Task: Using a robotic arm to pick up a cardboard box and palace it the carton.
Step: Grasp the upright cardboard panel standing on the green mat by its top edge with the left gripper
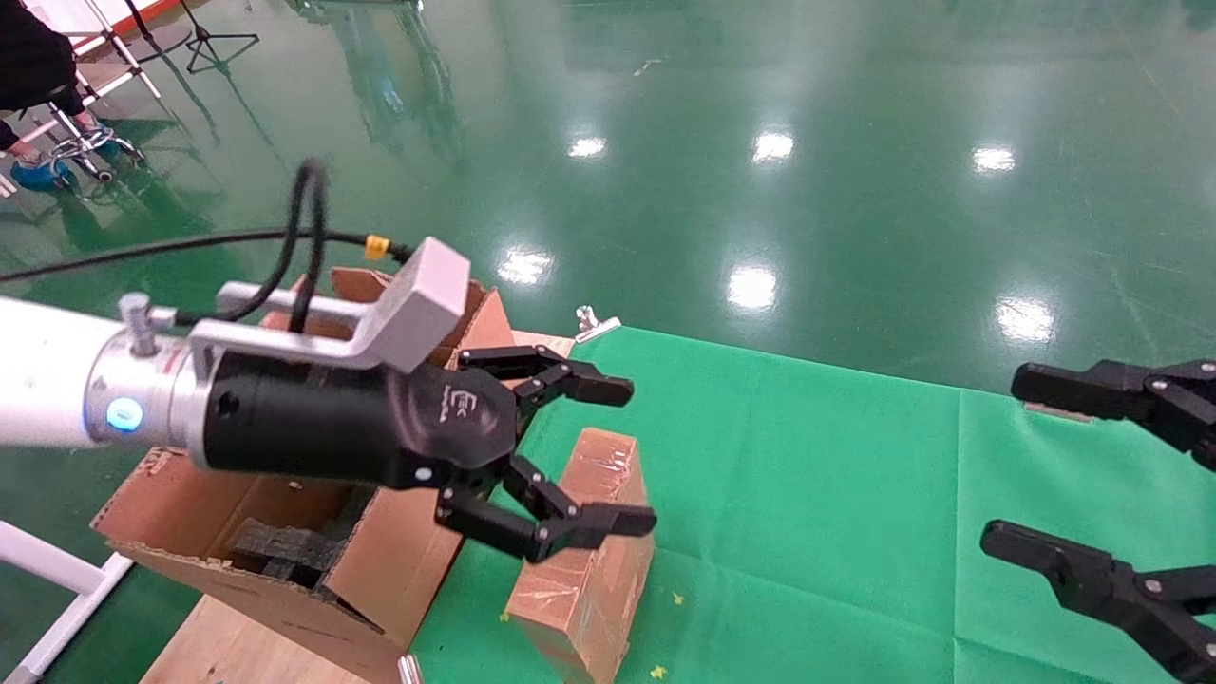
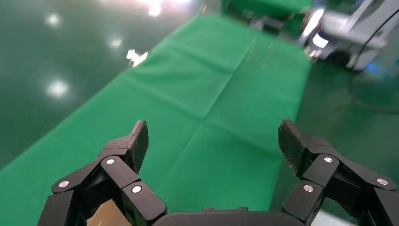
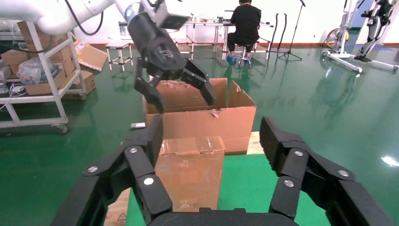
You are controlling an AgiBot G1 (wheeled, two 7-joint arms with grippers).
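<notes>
Overhead, the left claw (image 1: pixel 579 456) (wide open, empty) hovers above the upright cardboard box (image 1: pixel 589 560).

White arm (image 1: pixel 38 370), silver wrist with blue light, grey bracket, black cable, black linked gripper (image 1: pixel 627 456).

Your right gripper (image 3: pixel 209 136) sits with fingers spread wide, empty. Between them you see the cardboard box (image 3: pixel 190 172) (shiny with tape), standing just in front of the carton (image 3: pixel 221 120). The left gripper (image 3: pixel 181 92) hovers open above the carton's flaps.
</notes>
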